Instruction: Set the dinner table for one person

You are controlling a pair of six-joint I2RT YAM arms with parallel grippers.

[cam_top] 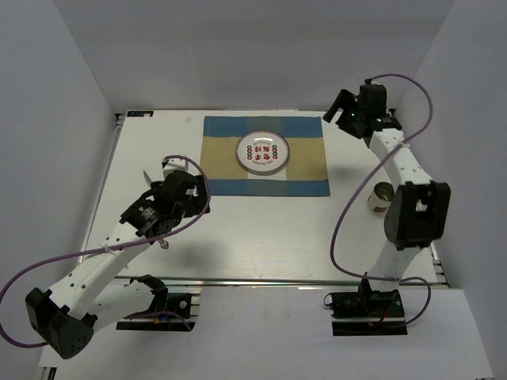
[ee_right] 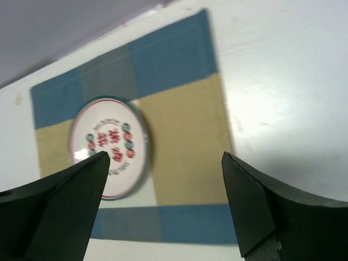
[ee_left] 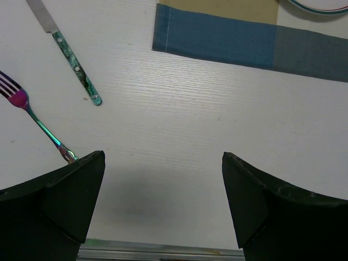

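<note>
The white dinner table [cam_top: 261,237] carries a blue-and-tan placemat [cam_top: 265,155] at the back middle, with a round white plate [cam_top: 262,153] with red marks on it. My left gripper [cam_top: 181,180] is open and empty above the table, left of the placemat; its wrist view shows bare table between the fingers [ee_left: 163,163]. A knife with a green marbled handle [ee_left: 76,68] and an iridescent pink fork [ee_left: 30,111] lie on the table to its left. My right gripper [cam_top: 348,111] is open and empty, raised at the placemat's back right corner, and its wrist view [ee_right: 163,163] looks down on the plate [ee_right: 109,147].
A small metal cup [cam_top: 383,198] stands on the table at the right, close to the right arm. The placemat's edge [ee_left: 244,38] and plate rim [ee_left: 321,5] show in the left wrist view. Grey walls enclose the table on three sides.
</note>
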